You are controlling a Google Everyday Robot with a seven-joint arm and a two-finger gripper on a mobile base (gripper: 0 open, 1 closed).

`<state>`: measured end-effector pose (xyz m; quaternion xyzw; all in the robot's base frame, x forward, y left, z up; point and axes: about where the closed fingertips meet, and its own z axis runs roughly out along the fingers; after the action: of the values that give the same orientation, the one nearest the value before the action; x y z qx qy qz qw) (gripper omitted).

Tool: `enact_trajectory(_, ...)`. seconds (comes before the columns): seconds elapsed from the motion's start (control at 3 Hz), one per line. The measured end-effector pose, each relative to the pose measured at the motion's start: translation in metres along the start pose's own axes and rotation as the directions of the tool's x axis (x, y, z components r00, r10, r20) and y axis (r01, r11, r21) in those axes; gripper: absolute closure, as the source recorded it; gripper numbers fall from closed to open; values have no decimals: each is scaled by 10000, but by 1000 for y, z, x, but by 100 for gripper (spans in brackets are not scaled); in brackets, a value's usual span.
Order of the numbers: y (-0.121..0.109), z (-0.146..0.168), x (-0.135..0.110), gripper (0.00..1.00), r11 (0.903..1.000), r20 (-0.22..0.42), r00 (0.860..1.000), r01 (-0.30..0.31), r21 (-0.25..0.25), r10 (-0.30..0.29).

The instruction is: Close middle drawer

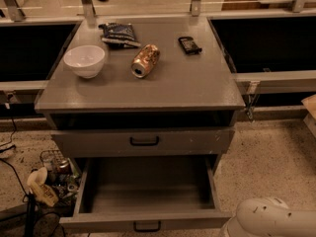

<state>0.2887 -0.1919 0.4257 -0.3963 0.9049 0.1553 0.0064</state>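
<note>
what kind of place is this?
Probably a robot test lab: cabinet with middle drawer open, clutter on speckled floor, white arm bottom right; the gripper is out of view.

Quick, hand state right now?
Hand: not in view, so its state cannot be told; only a white arm segment shows at bottom right, beside the open middle drawer.

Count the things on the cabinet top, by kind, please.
White bowl: 1
Can: 1
Dark snack bag: 1
Small black item: 1
Total: 4
Tool: out of view; only the white arm shows, lower right.
</note>
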Motion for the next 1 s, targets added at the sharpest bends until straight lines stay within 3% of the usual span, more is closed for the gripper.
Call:
enact_trajectory(0.33, -13, 8, -11, 100, 9982, 800, 9950, -588, -140, 597)
enact_trajectory(1.0, -34, 9, -42, 100, 9938, 1848, 9765, -1109, -78, 1104)
